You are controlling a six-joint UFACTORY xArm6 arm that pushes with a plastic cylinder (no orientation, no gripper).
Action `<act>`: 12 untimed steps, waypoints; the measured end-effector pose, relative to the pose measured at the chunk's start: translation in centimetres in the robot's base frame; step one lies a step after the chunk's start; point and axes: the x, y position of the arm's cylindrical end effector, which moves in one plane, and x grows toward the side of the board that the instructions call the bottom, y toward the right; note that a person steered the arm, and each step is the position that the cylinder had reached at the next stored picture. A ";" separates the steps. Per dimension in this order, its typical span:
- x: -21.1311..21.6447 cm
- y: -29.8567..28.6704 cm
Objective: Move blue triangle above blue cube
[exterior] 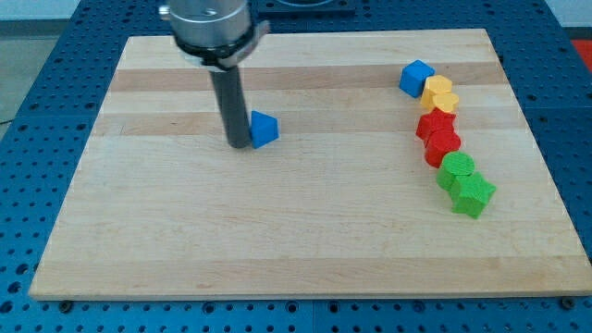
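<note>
Blue blocks: two, a triangle (touching my tip) and a cube.

We see a pale wooden board with lengthwise grain. Around it lies a blue perforated surface, evenly lit.

No text, label, brand, number or sign can be read anywhere in this view. The wooden board shows only its grain and paler strips. The blocks, from the blue triangle to the blue cube, have plain coloured faces. The metal collar above the rod may carry some marking, but it is cut off at the view's top and too blurred to tell.
</note>
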 end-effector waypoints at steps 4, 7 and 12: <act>-7.0 8.6; -9.2 9.0; -13.9 15.0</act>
